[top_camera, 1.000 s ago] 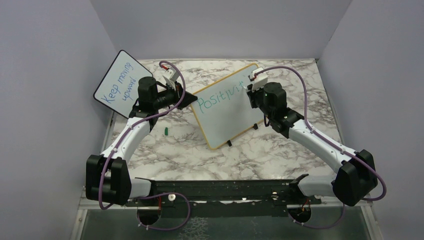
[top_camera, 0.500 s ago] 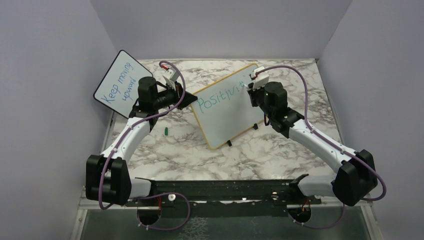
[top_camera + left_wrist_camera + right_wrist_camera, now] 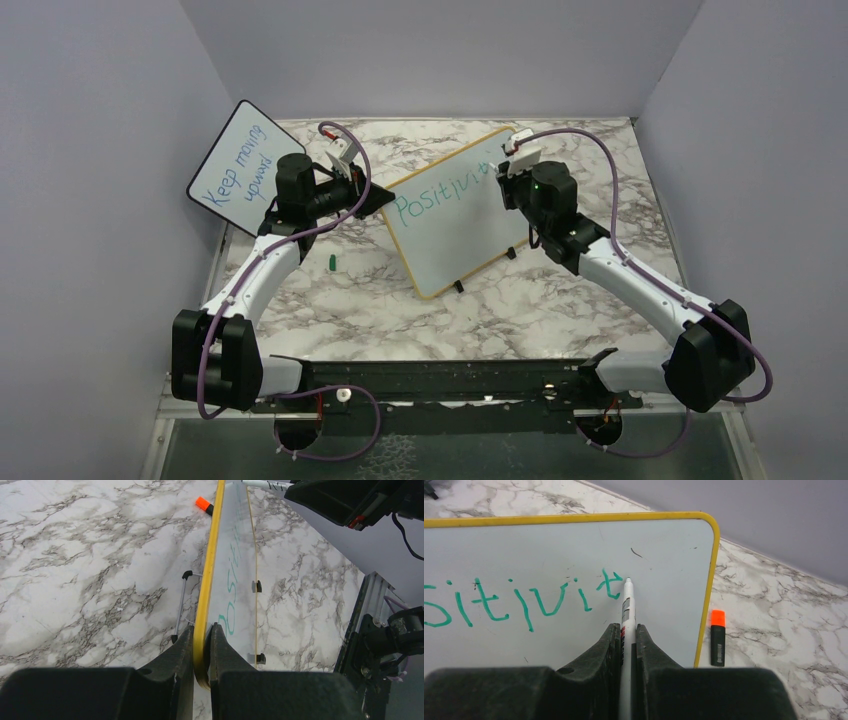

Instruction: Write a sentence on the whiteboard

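Observation:
The yellow-framed whiteboard point(image 3: 455, 215) stands tilted on small black feet at mid table. Green writing point(image 3: 440, 193) on it reads "Positivit"; in the right wrist view it shows as "sitivit" point(image 3: 524, 600). My left gripper point(image 3: 378, 200) is shut on the board's left edge; its jaws pinch the yellow frame point(image 3: 202, 630). My right gripper point(image 3: 505, 175) is shut on a white marker point(image 3: 627, 610), whose tip rests at the board face just right of the last "t". The board point(image 3: 574, 555) fills only the left and middle of the right wrist view.
A smaller black-framed board point(image 3: 240, 155) with blue "Keep moving upward" stands at the back left. A black highlighter with an orange cap point(image 3: 717, 637) lies behind the whiteboard's right edge, also seen in the left wrist view point(image 3: 204, 505). A small green cap point(image 3: 331, 263) lies on the marble.
My right gripper with the marker has moved slightly right and up along the board. The left arm and the board have not moved.

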